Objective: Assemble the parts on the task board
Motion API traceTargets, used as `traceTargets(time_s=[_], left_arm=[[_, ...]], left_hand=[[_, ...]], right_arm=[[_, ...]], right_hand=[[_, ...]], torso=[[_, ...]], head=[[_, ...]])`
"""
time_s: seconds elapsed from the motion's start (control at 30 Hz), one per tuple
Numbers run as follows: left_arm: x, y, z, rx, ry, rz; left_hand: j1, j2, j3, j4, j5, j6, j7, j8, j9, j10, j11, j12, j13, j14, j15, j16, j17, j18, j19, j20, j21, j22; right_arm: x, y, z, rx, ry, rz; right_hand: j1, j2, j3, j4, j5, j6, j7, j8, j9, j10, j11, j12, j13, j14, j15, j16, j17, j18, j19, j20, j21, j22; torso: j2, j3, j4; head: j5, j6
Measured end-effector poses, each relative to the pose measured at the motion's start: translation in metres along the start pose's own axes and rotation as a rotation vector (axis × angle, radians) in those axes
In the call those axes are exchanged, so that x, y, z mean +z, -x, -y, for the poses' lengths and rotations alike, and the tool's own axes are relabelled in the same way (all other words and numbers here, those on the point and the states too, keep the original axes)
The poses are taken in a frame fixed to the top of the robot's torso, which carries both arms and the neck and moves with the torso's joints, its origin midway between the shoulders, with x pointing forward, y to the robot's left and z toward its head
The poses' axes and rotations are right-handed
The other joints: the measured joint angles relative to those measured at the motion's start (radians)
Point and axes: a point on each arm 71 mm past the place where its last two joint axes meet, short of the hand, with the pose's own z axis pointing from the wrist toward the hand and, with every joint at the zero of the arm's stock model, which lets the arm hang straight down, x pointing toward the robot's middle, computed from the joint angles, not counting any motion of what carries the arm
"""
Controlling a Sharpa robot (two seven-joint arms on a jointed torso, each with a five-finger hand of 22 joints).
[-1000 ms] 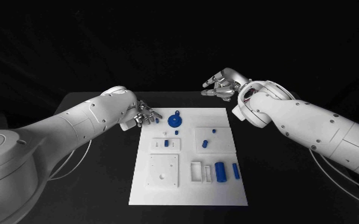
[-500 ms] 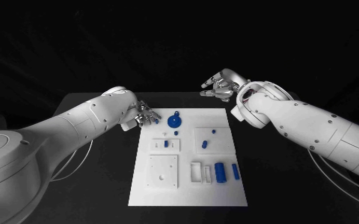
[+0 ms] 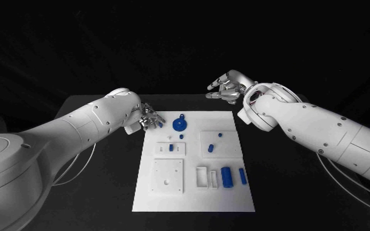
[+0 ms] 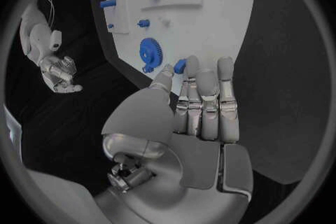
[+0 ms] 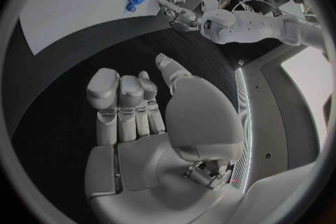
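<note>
1. Task board: white rectangular plate, centre of black table, with raised white blocks.
2. Blue gear lies at the board's far-left corner; blue cylinders near its front.
3. Left hand is at a small blue part beside the gear.
4. Right hand: fingers loosely curled, nothing held, beyond the board's far edge.

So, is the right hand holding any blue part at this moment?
No, the right hand has nothing in its palm or fingers and sits over the black table, apart from the task board.
</note>
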Motion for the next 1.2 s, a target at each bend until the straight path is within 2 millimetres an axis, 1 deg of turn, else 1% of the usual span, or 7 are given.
traceTargets(time_s=[0.37,0.4,0.6,0.73,0.83,0.97,1.2], left_arm=[[0.0,-0.002,0.001,0.008,-0.002,-0.022],[0.0,-0.002,0.001,0.009,-0.004,-0.024],[-0.001,-0.003,0.002,0.012,-0.007,-0.028],[-0.001,-0.005,0.003,0.019,-0.012,-0.032],[-0.001,-0.006,0.004,0.024,-0.015,-0.031],[-0.002,-0.008,0.005,0.03,-0.02,-0.023],[-0.003,-0.011,0.007,0.037,-0.03,-0.001]], left_hand=[[0.007,0.007,0.009,-0.016,0.014,0.015,-0.008,0.0,0.022,0.007,-0.007,-0.005,-0.003,0.0,0.0,0.0,0.002,0.0,0.0,0.0,0.0,0.0],[0.01,0.01,0.017,-0.024,0.046,0.016,-0.009,0.0,0.023,0.009,-0.009,-0.005,-0.005,0.0,0.0,0.0,0.003,0.0,0.0,0.0,0.001,0.0],[0.023,0.023,0.057,-0.064,0.146,0.024,-0.003,0.006,0.025,0.031,-0.012,-0.017,-0.014,0.007,-0.007,0.008,0.01,0.0,0.002,-0.002,0.013,0.0],[0.02,0.025,0.059,-0.065,0.213,0.03,0.003,0.008,0.024,0.058,-0.017,-0.017,-0.015,0.02,-0.013,0.025,0.024,0.0,0.009,-0.009,0.034,0.0],[-0.016,0.017,0.08,-0.063,0.252,0.034,-0.002,0.012,0.024,0.078,-0.026,-0.016,-0.01,0.028,-0.02,0.031,0.037,0.0,0.011,-0.018,0.057,0.0],[-0.049,0.004,0.105,-0.069,0.294,0.04,-0.007,0.024,0.024,0.092,-0.037,-0.001,0.005,0.043,-0.033,0.036,0.053,0.0,0.016,-0.024,0.082,0.0],[-0.065,-0.008,0.129,-0.075,0.331,0.044,-0.008,0.029,0.024,0.104,-0.039,0.013,0.021,0.065,-0.04,0.038,0.076,0.0,0.023,-0.031,0.104,0.0]], right_arm=[[0.0,0.0,0.0,0.001,0.0,0.0],[0.001,-0.001,0.0,0.001,0.0,0.0],[0.001,-0.001,0.0,0.001,-0.001,0.0],[0.002,-0.002,-0.001,0.002,-0.001,-0.001],[0.002,-0.002,0.0,0.002,-0.001,0.0],[0.002,-0.001,0.0,0.001,-0.002,0.0],[0.001,-0.001,0.001,0.0,-0.003,0.001]], right_hand=[[0.0,0.0,0.0,0.0,0.0,0.0,0.0,0.0,0.0,0.0,0.0,0.0,0.0,0.0,0.0,0.0,0.001,0.0,0.0,0.0,0.0,0.0],[0.0,0.0,0.002,0.002,0.0,0.001,-0.001,0.0,0.0,0.0,0.0,0.0,0.0,0.0,0.0,0.0,0.001,0.0,0.0,0.0,0.0,0.0],[0.0,0.0,0.003,0.003,0.0,0.002,-0.002,0.0,0.0,0.0,0.0,0.0,-0.001,0.0,0.0,0.0,0.001,0.0,0.0,0.0,0.0,0.0],[0.0,0.0,0.003,0.003,0.0,0.002,-0.002,0.0,0.0,0.0,0.0,0.0,-0.001,0.0,0.0,0.0,0.001,0.0,0.0,0.0,0.0,0.0],[0.0,0.0,0.003,0.003,0.0,0.002,-0.002,0.0,0.0,0.0,0.0,0.0,-0.001,0.0,0.0,0.0,0.001,0.0,0.0,0.0,0.0,0.0],[0.0,0.0,0.0,0.006,0.004,0.002,-0.002,0.0,0.0,0.0,0.0,0.0,-0.001,0.0,0.0,0.0,0.001,0.0,0.0,0.0,0.0,0.0],[0.0,0.0,0.0,0.006,0.004,0.002,-0.002,0.0,0.0,0.0,0.0,0.0,-0.001,0.0,0.0,0.0,0.001,0.0,0.0,0.0,0.0,0.0]], torso=[[0.0,-0.0002,0.001],[0.0,-0.0002,0.0012],[0.0,-0.0002,0.002],[0.0,-0.0002,0.0023],[0.0,-0.0002,0.002],[0.0,-0.0005,0.0016],[0.0,-0.0009,0.0011]], head=[[0.002,-0.002],[0.003,-0.002],[0.005,-0.003],[0.007,-0.005],[0.008,-0.006],[0.009,-0.006],[0.011,-0.005]])
